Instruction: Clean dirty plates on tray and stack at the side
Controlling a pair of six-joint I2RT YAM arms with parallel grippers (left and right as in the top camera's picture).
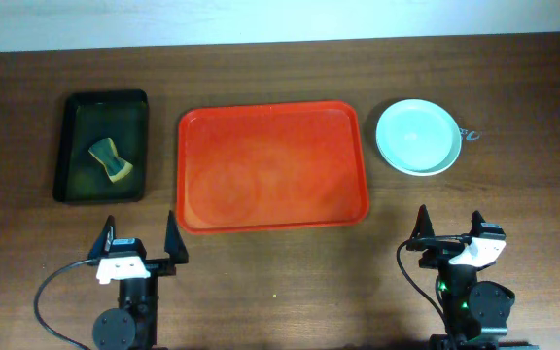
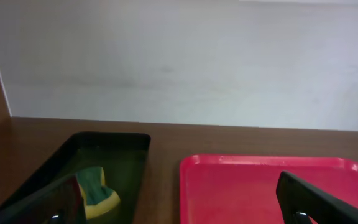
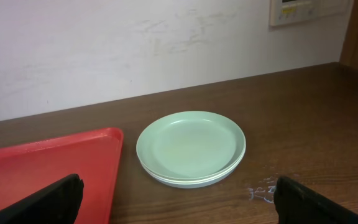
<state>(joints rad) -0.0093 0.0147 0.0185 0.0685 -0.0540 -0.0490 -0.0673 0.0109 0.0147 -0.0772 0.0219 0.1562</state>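
Observation:
The plates [image 1: 416, 137] sit in one stack on the wooden table to the right of the red-orange tray [image 1: 273, 166]; a pale mint-blue one is on top. In the right wrist view the stack [image 3: 191, 146] shows layered rims. The tray holds nothing. It also shows in the left wrist view [image 2: 247, 186] and the right wrist view [image 3: 42, 168]. My left gripper [image 1: 139, 249] is open and empty near the table's front edge, below the tray's left corner. My right gripper [image 1: 448, 236] is open and empty at the front, below the plates.
A black tray [image 1: 103, 146] at the left holds a green and yellow sponge [image 1: 111, 160], also in the left wrist view [image 2: 98, 190]. Small whitish marks [image 3: 263, 190] lie on the table by the plates. A white wall stands behind the table.

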